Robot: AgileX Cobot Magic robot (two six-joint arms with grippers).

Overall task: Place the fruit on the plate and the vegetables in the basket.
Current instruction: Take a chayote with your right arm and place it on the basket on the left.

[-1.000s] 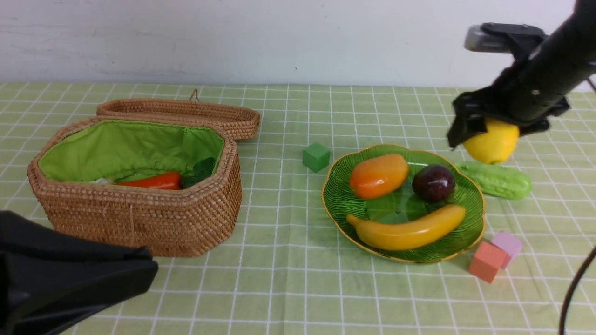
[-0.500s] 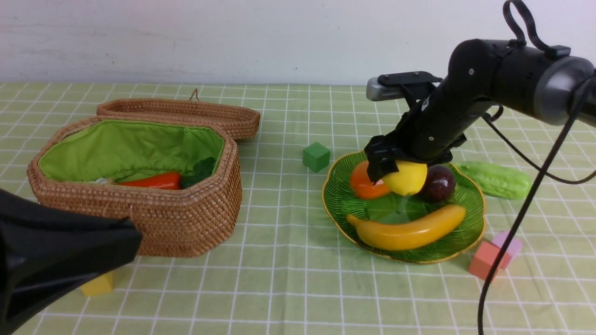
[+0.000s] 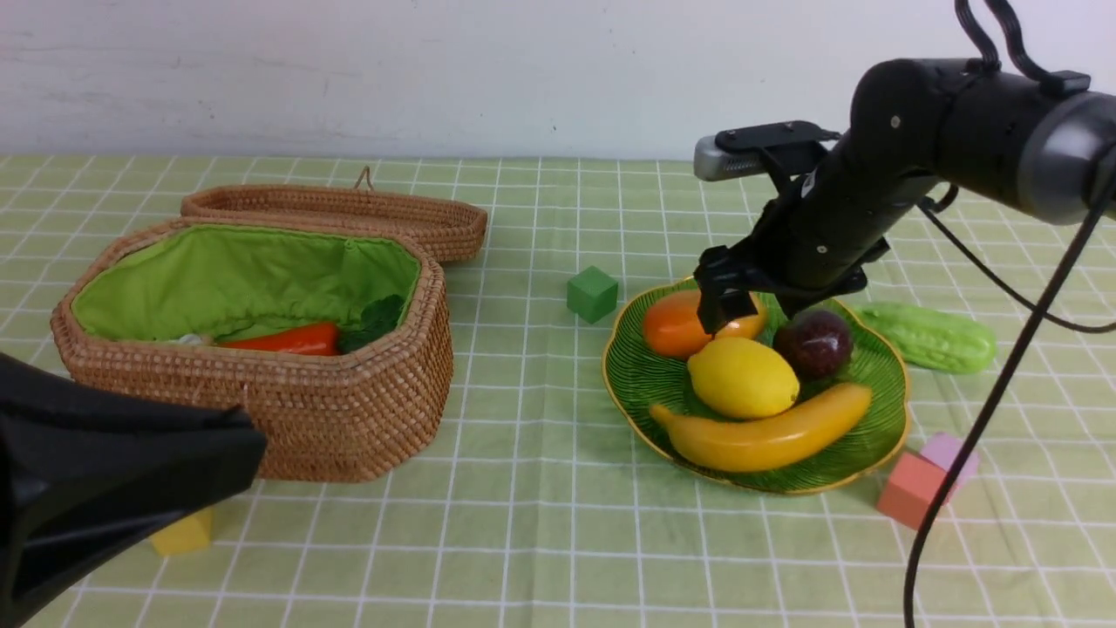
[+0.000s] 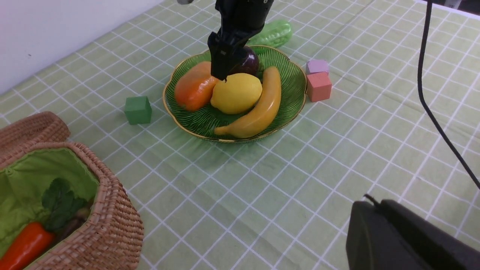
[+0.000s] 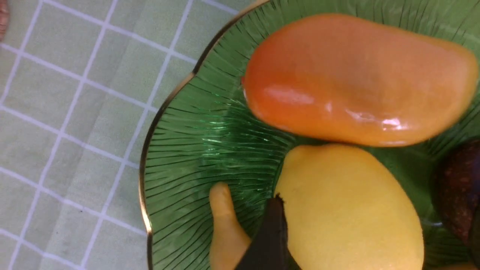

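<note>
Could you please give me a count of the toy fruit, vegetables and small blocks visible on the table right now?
Plastic fruit: 4 (long yellow banana, yellow lemon, orange mango, dark purple ball)
Plastic vegetables clearly in view: 2 (red-orange carrot, light green bumpy gourd)
Small blocks: 4 (green cube, lilac cube, salmon cube, yellow block)
Total: 10

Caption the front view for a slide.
Right gripper open above the lemon on the plate; gourd on the table, carrot in the basket.

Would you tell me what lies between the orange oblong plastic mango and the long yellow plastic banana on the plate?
The glossy yellow plastic lemon lies between mango and banana, clearest in the front view.
</note>
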